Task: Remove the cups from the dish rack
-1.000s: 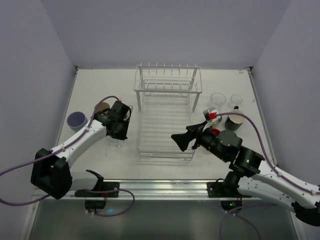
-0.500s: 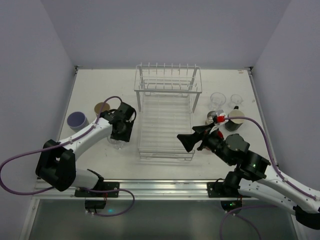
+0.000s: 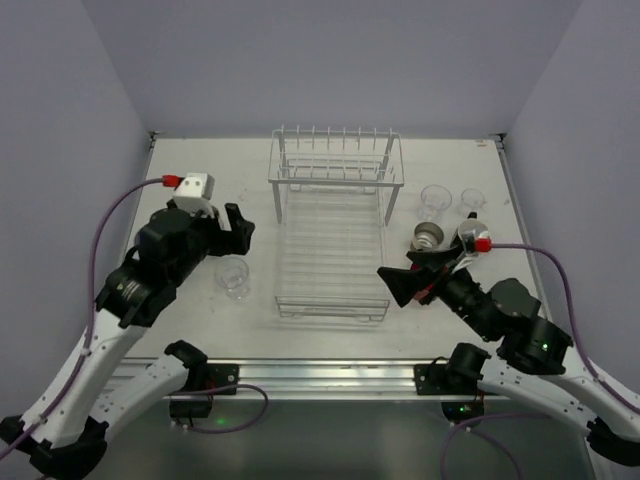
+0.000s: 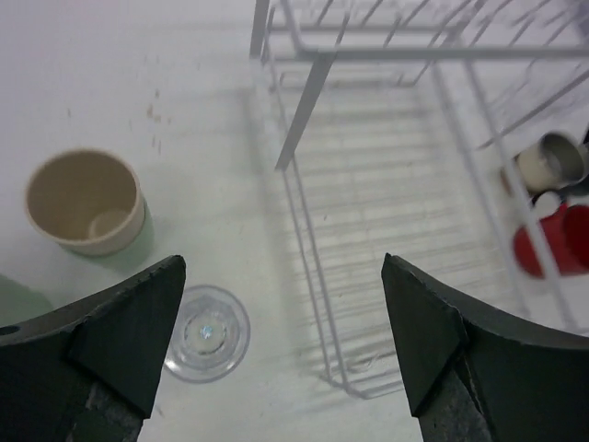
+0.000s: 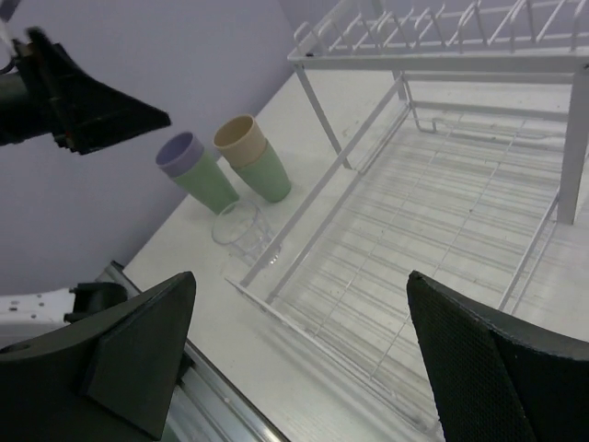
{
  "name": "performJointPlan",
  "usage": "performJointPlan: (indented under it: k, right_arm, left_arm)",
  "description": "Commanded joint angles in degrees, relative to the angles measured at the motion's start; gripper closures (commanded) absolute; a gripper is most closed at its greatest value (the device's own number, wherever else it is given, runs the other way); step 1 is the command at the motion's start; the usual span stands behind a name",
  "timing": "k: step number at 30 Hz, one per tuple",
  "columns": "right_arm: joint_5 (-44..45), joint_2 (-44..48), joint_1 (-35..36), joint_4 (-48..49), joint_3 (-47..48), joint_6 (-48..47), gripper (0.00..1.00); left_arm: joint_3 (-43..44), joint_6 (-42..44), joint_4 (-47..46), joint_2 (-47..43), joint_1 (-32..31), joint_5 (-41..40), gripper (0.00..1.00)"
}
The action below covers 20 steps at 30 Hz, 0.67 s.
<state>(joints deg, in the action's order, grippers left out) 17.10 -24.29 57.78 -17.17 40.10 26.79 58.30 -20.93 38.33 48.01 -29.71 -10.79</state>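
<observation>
Looks like the close of unloading, with no cup visible inside the dish rack (image 3: 334,182) and the cups standing on the surface (image 3: 440,160) to either side: clear cup (image 4: 207,332) and tan cup (image 4: 85,201) left, red cup (image 4: 552,241) right. Calls next for checking the rack for see-through stragglers, else pulling clear. Left pincer (image 4: 283,322) spread wide, gripping nothing, hanging above the clear cup without contact. Right pincer (image 5: 317,359) likewise splayed and empty, near the rack's near right corner.
</observation>
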Motion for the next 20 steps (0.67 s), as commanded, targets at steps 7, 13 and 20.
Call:
performJointPlan:
  k: [7,13,20]
  right_arm:
    - [17.42,11.72,-0.03,-8.84,8.76,0.37,0.01]
    - [22.62,13.31,0.05,-11.31,11.93,-2.53,0.01]
    - [22.54,9.53,-0.03,-11.13,12.02,-2.26,0.01]
  left_arm:
    - [6.65,4.23,-6.78,-11.79,-0.34,1.03,0.00]
    - [4.46,3.26,-8.96,-15.83,-0.34,1.82,0.00]
    - [-0.03,3.88,-12.22,-18.74,-0.34,1.83,0.00]
